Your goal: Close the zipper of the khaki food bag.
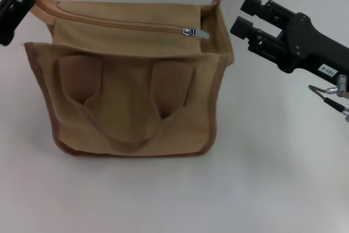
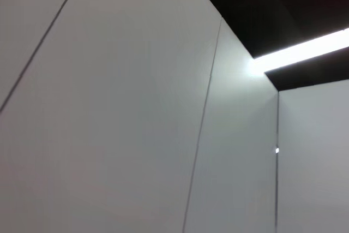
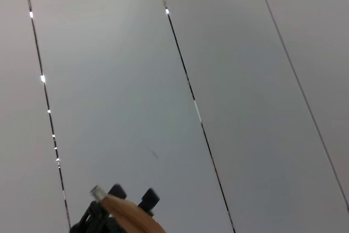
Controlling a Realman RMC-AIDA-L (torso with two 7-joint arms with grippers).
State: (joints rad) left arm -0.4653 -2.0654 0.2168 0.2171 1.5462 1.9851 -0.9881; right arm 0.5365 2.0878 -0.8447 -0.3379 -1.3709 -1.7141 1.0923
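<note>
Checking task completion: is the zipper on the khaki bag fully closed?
Nearly or fully closed. The shiny silver metal pull tab sits at the right end of the tan zipper line on the boxy tan canvas bag; the last bit is unclear.

**Left wrist camera sees only wall and ceiling**

Pale grey wall panels (image 2: 120, 113) fill most of the view, split by thin dark seams (image 2: 203, 135). Above them sits a dark ceiling (image 2: 272, 4), crossed by one bright light strip (image 2: 305, 49) (a tiny glint shows on one seam).

Upright khaki food bag (image 1: 131, 102); zipper (image 1: 122, 24) nearly closed.
</note>
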